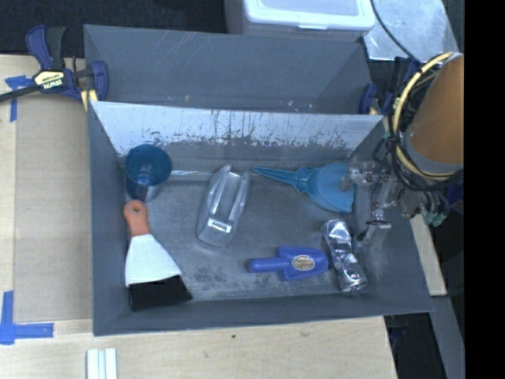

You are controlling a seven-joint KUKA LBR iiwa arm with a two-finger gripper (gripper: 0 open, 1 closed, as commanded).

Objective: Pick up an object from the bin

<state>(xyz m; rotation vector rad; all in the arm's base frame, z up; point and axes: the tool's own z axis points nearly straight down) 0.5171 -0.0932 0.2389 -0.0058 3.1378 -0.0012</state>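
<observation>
Nearest lens, far left of the gripper: brush w/ orange handle, white body, black bristles, in near-left corner of bin, handle pointing away from lens. Behind it, equally far left of tool: blue cup by back wall. Well left of tool, mid-floor: clear plastic holder, lying flat, white label at lens end. Closer in, left and lens-side of tool: blue-handled tool w/ yellow badge, long axis roughly left-right, handle end away from gripper. Just left of tool: blue funnel, wide end toward gripper, spout pointing away left. Can't tell if touching. Just lens-side of tool, slightly left: foil wad, crumpled, long axis roughly front-back, far end right by gripper, near end toward front wall, just beside blue-handled tool.

Gripper low at right side of bin. Grip state: can't tell, spread or pinched. Nothing confirmed held.

Judgement: foil wad or blue funnel as likely pick, both adjacent. Key relation for next move: wad offset toward lens, axis front-back, so prob. small shift lens-ward, then closing across short axis. Risk: foil crushing or slipping, neighbour nudged.
</observation>
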